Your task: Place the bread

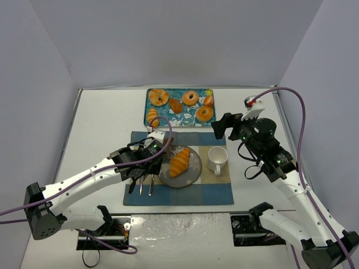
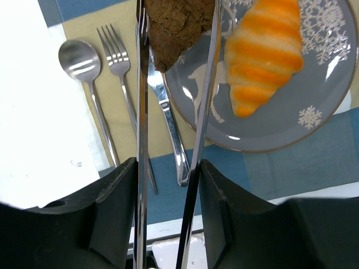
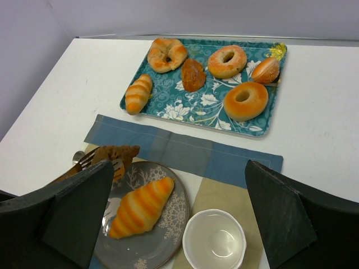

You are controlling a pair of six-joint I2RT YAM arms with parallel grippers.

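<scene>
My left gripper (image 1: 143,162) is shut on metal tongs (image 2: 142,112), and the tongs pinch a dark brown piece of bread (image 2: 176,25). The bread hangs over the left rim of the grey snowflake plate (image 2: 320,106), next to an orange-striped croissant (image 2: 266,53) lying on it. The right wrist view shows the brown bread (image 3: 115,154), the croissant (image 3: 140,206) and the plate (image 3: 174,230). From above I see the croissant (image 1: 180,161) on the plate (image 1: 194,171). My right gripper (image 1: 227,126) is open and empty, held above the placemat's far right side.
A teal tray (image 1: 180,116) at the back holds several pastries; it also shows in the right wrist view (image 3: 207,109). A white cup (image 1: 217,158) stands right of the plate. A spoon (image 2: 81,61), fork (image 2: 115,56) and knife (image 2: 171,129) lie on the blue-and-tan placemat (image 1: 219,193).
</scene>
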